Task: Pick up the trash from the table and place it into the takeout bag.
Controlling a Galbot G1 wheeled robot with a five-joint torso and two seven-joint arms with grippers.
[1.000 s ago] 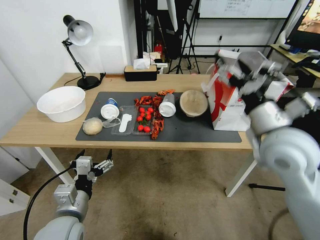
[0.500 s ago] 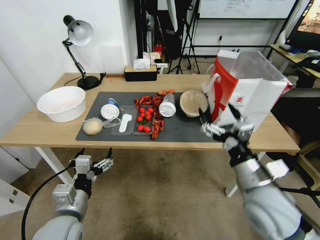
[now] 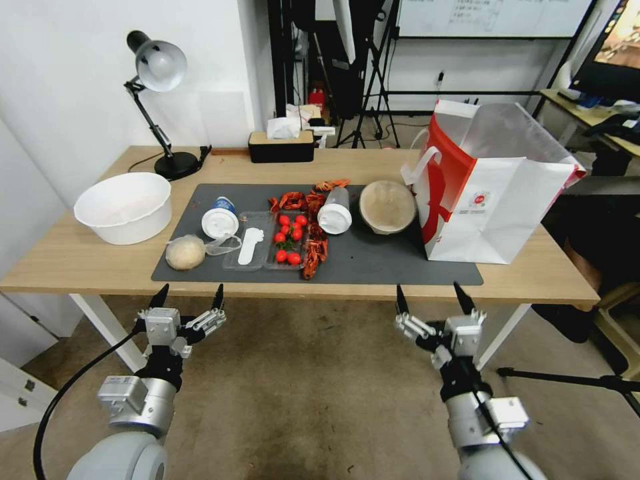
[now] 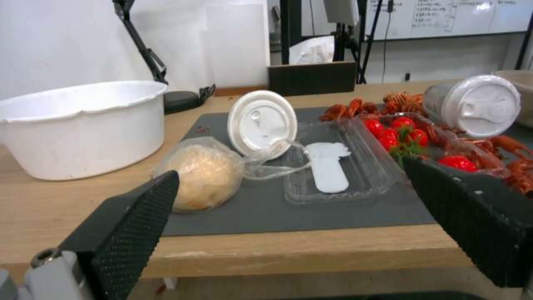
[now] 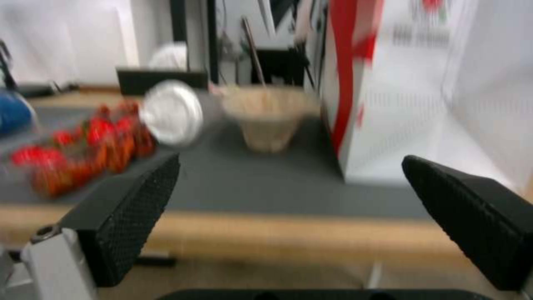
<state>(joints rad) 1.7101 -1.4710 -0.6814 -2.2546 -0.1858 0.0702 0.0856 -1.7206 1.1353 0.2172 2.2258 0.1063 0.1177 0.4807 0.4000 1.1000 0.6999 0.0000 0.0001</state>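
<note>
- Both sets of jaws are spread wide with nothing between them: the left gripper [image 3: 189, 300] and the right gripper [image 3: 432, 300] are held above table height in front of the table's [image 3: 80, 257] front edge, fingertips pointed level toward it.
- Seen from the left wrist, the left gripper [image 4: 300, 216] faces the clear bag with the beige lump [image 4: 202, 175], which lies on the mat's [image 3: 380, 263] front left corner.
- A white-lidded cup with a blue label [image 3: 219, 219] lies on its side just behind that bag [image 3: 187, 252].
- A second white-lidded cup [image 3: 335, 212] lies on its side near the mat's middle, beside red crayfish shells [image 3: 312, 252] and a clear tray of tomatoes [image 3: 288, 241].
- The brown-lidded bowl [image 3: 388, 205] sits on the mat's right part, just beside the takeout bag [image 3: 497, 193].
- The takeout bag stands upright and open at the table's right end.
- A wide white bowl [image 3: 123, 207] sits at the table's left end; a desk lamp [image 3: 157, 100] stands at the back left corner.
</note>
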